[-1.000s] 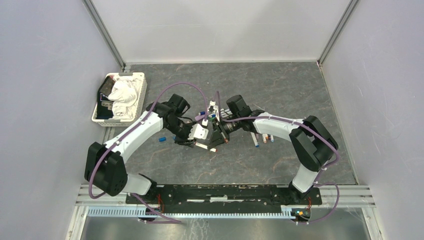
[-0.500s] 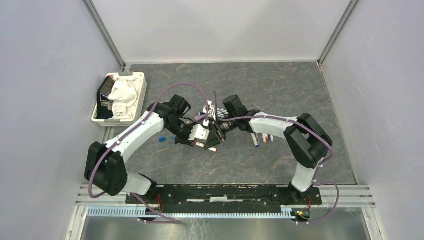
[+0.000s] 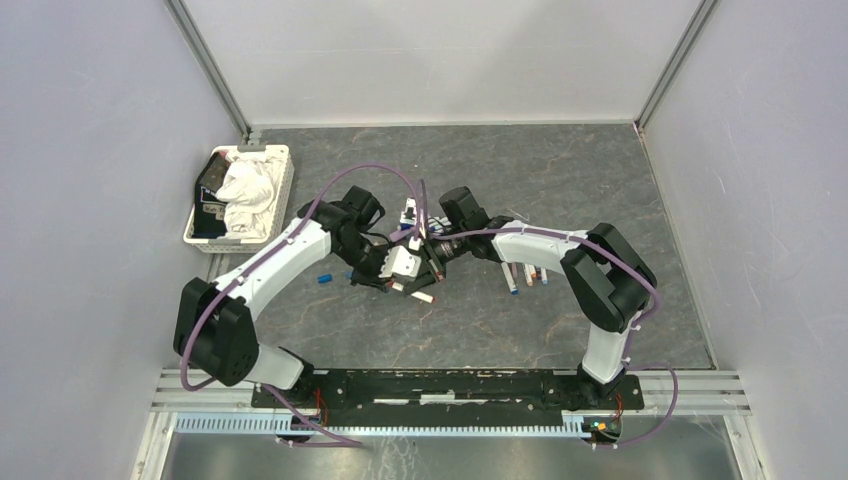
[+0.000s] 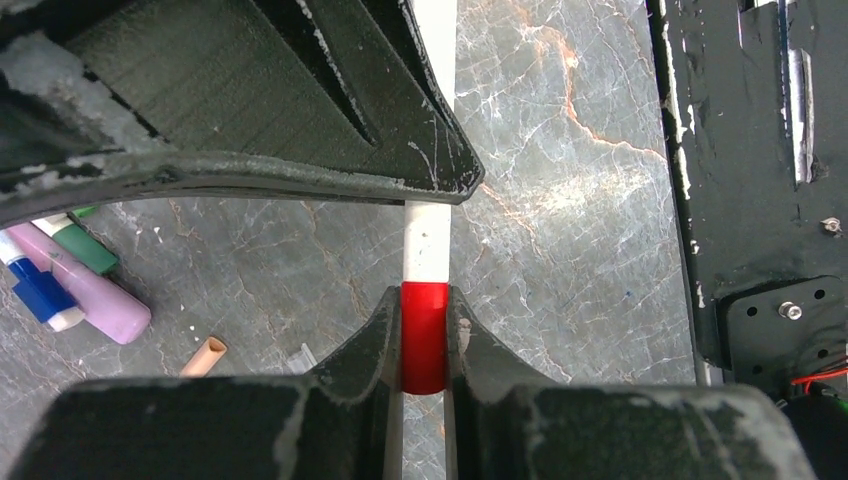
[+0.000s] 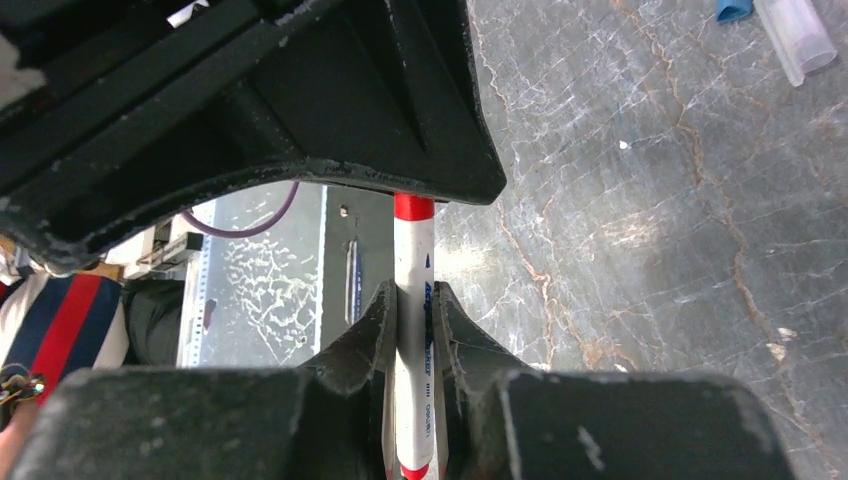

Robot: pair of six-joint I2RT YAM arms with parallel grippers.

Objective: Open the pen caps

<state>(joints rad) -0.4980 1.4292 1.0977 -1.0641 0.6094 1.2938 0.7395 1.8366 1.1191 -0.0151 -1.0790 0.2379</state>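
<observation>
Right of the basket (image 3: 262, 150), the left gripper (image 4: 423, 300) is clamping tight on the red cap (image 4: 423, 345) while the right gripper (image 5: 414, 295) is pinching the white barrel (image 5: 412, 255), apparently bracing to pull them apart. The fingers are hiding whether the joint is parting, and both arms are masking the pen from overhead.

tabletop (image 4: 560, 200): grey marble-look, slight sheen | left gripper (image 4: 424, 308): black plastic, matt, scuffed | red cap (image 4: 424, 345): smooth glossy plastic | pen barrel (image 5: 411, 290): white smooth plastic
</observation>
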